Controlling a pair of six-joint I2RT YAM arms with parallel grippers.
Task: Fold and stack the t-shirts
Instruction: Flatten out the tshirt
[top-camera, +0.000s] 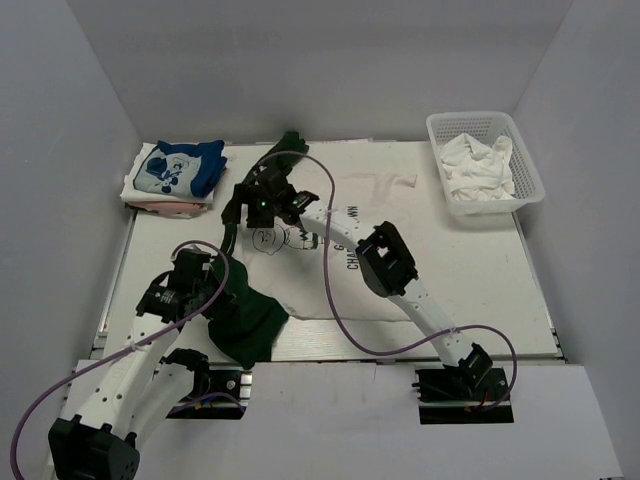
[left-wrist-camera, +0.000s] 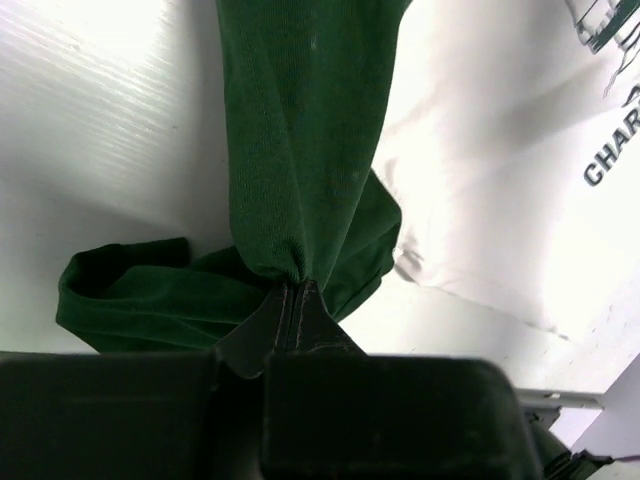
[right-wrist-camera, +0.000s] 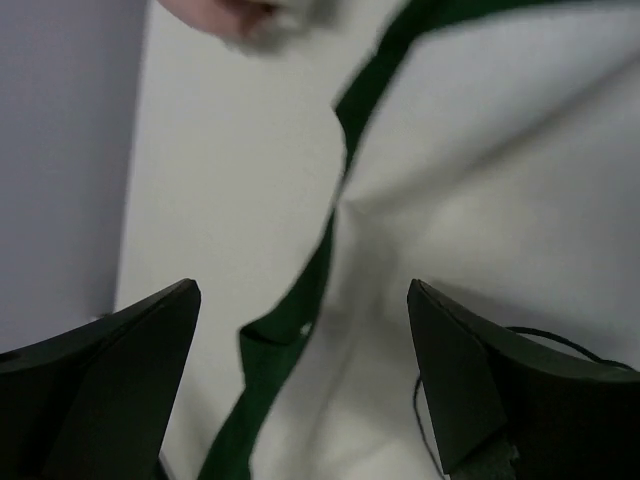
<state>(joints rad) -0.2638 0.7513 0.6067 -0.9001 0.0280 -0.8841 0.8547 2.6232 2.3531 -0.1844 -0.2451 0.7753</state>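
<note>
Two folded shirts (top-camera: 178, 172) sit stacked at the far left corner. The green-and-white shirt (top-camera: 300, 280) lies spread mid-table, not yet folded. The left gripper (left-wrist-camera: 291, 305) pinches its green sleeve, and the right gripper (right-wrist-camera: 302, 290) hangs wide open above its green edging. White cloth (top-camera: 478, 165) fills the basket (top-camera: 490, 215).

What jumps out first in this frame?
The left gripper is clamped on the dark green sleeve of the white shirt spread mid-table, at its near-left corner. The right gripper hangs open over the shirt's far-left part. A folded blue-print shirt tops the stack at far left.
</note>
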